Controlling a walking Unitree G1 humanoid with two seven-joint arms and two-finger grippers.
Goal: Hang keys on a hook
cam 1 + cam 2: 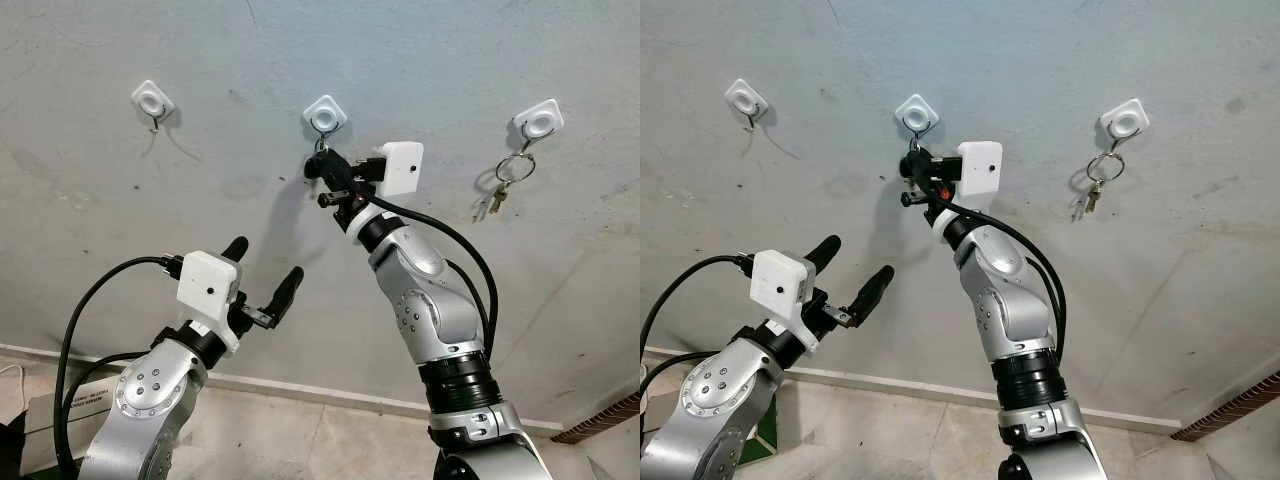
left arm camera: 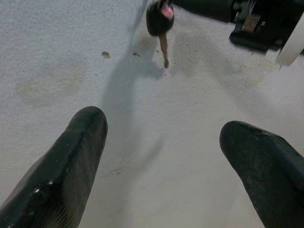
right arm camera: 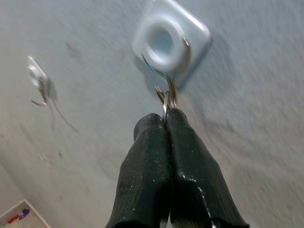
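A brownish key is seen dangling in the left wrist view, beyond the left gripper, which is spread wide and empty. On the grey wall, its ring is pinched by the right gripper just under the middle hook.

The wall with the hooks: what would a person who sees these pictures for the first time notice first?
First, the right gripper, raised to the middle hook on the grey wall and shut on a key ring just under it. Next, the bunch of keys hanging from the right hook, while the left hook is bare. Lower down, the left gripper is open, facing the wall.
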